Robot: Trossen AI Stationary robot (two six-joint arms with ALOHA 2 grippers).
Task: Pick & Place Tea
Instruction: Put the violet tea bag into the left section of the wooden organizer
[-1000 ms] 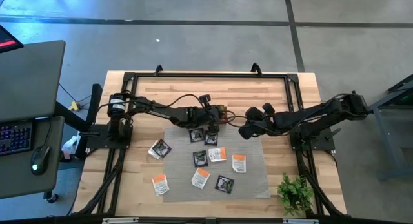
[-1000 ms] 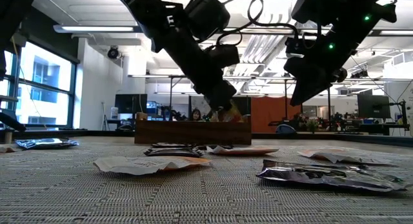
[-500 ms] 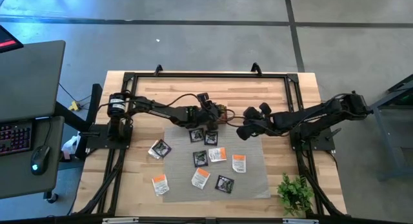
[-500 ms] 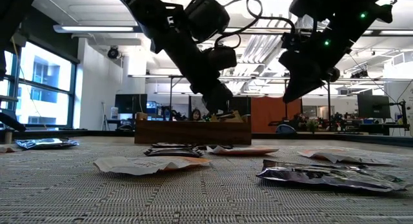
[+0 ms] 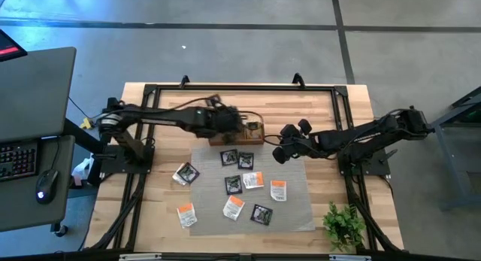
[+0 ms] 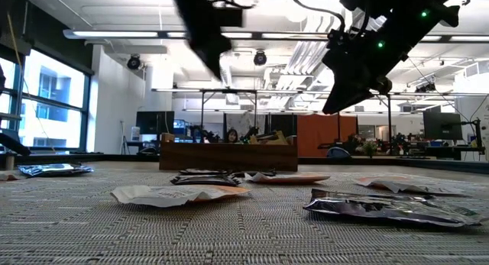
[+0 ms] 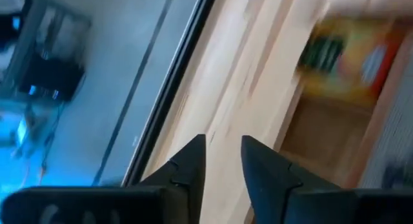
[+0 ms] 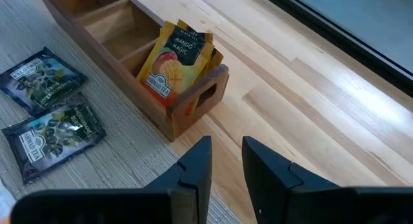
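The tea sachets lie flat on a grey mat (image 5: 293, 208): black ones (image 5: 229, 157), (image 8: 45, 72) and white-and-orange ones (image 5: 279, 189). Yellow-brown sachets (image 8: 174, 59) stand on edge in the end compartment of the wooden box (image 5: 252, 131), (image 6: 229, 156). My left gripper (image 5: 233, 122), (image 7: 222, 150) hovers over the box's far left side, raised, holding nothing, with a narrow gap between its fingers. My right gripper (image 5: 279, 146), (image 8: 226, 153) hangs above the table just right of the box, also narrowly open and holding nothing.
A black frame (image 5: 240, 86) runs around the table's far and side edges. A small green plant (image 5: 344, 225) stands at the near right corner. Bare wood (image 5: 301, 110) lies beyond the box. A desk with keyboard and mouse (image 5: 30, 159) stands left of the table.
My left gripper had a yellow-brown sachet down at the box; the sachet now stays in the box, and the gripper has risen and drawn back toward the table's far left. My right gripper has drifted a little left, toward the box.
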